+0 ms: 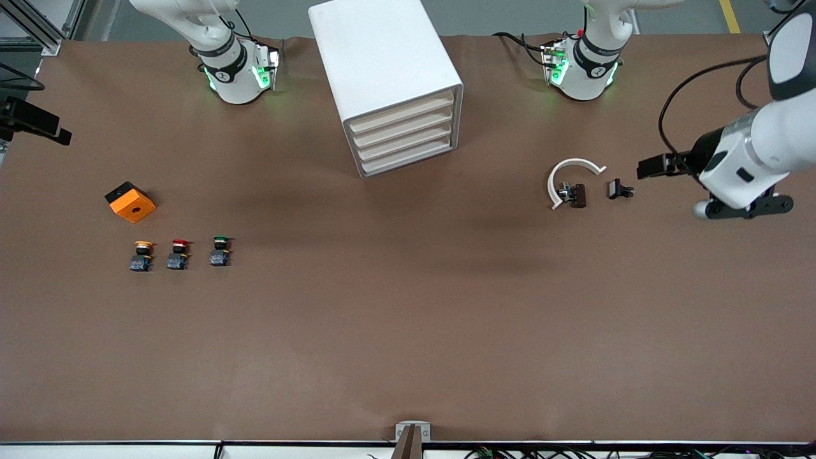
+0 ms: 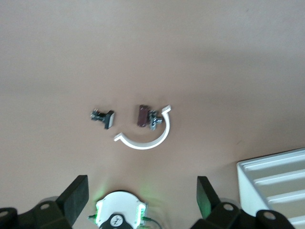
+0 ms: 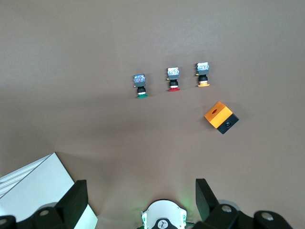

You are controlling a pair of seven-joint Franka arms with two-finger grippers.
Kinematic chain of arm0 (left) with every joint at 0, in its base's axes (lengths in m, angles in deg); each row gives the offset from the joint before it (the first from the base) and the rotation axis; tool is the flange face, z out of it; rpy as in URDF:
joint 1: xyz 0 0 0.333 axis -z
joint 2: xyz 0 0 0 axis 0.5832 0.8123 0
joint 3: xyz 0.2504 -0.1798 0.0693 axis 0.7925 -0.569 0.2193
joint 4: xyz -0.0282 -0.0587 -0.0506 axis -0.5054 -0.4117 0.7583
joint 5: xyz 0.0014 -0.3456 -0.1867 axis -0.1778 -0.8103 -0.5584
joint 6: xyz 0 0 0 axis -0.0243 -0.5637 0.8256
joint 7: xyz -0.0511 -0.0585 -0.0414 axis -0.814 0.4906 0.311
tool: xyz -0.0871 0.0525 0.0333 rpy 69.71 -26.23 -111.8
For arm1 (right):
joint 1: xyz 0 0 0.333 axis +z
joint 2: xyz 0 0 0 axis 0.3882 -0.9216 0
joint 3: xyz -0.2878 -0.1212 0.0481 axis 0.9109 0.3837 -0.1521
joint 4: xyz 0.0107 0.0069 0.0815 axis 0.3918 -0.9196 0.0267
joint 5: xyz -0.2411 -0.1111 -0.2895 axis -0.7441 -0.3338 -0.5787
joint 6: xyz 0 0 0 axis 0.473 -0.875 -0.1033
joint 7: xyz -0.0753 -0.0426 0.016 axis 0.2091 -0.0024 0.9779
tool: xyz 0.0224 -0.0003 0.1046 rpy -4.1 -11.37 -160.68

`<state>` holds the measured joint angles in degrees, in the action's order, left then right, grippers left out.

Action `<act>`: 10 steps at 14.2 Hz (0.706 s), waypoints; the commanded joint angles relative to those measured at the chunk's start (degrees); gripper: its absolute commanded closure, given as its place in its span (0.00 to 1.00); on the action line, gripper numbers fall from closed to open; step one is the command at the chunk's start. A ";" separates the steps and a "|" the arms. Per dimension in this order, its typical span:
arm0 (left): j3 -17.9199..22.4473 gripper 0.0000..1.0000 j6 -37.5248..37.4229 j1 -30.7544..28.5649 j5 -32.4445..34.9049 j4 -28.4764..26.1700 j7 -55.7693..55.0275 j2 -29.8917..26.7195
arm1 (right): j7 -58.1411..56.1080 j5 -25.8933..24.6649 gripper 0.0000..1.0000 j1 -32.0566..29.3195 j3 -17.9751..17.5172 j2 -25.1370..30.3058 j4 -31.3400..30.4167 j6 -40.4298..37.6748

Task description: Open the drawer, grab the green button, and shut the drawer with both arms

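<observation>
Your green button (image 1: 220, 250) stands on the table (image 1: 408, 331) toward the right arm's end, last of a row of three, with the red button (image 1: 179, 254) beside it and the yellow button (image 1: 141, 255) next toward the table's end edge. The orange box (image 1: 131, 201) lies just farther from the front camera than the yellow one. The right wrist view shows you the same row from above, plus a corner of the white drawer cabinet (image 1: 390, 83); its drawers all sit flush, and the cabinet stands near the table's edge between the two arm bases. The right gripper (image 3: 138, 200) you see in its own wrist view and at the left edge of the front view, fingers spread wide with nothing between them, high over the table. The left gripper (image 2: 140, 198) also stands open and empty in its wrist view; the front view shows that arm's wrist and fingers over the table's end. Toward the left arm's end lie a white curved clip (image 1: 569, 178), a dark block (image 1: 574, 195) touching it and a small black part (image 1: 618, 189) just beside.
</observation>
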<state>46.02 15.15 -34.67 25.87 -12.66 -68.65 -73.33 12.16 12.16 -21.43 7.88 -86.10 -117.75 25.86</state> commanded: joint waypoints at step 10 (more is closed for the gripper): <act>1.29 0.00 14.49 -3.47 1.51 -12.31 5.80 -11.95 | 0.59 -0.54 0.00 1.50 0.71 12.91 -15.66 6.18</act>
<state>47.21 28.72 -37.74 26.19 -29.52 -63.88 -88.59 12.18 12.16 -20.46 9.01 -76.76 -128.36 29.44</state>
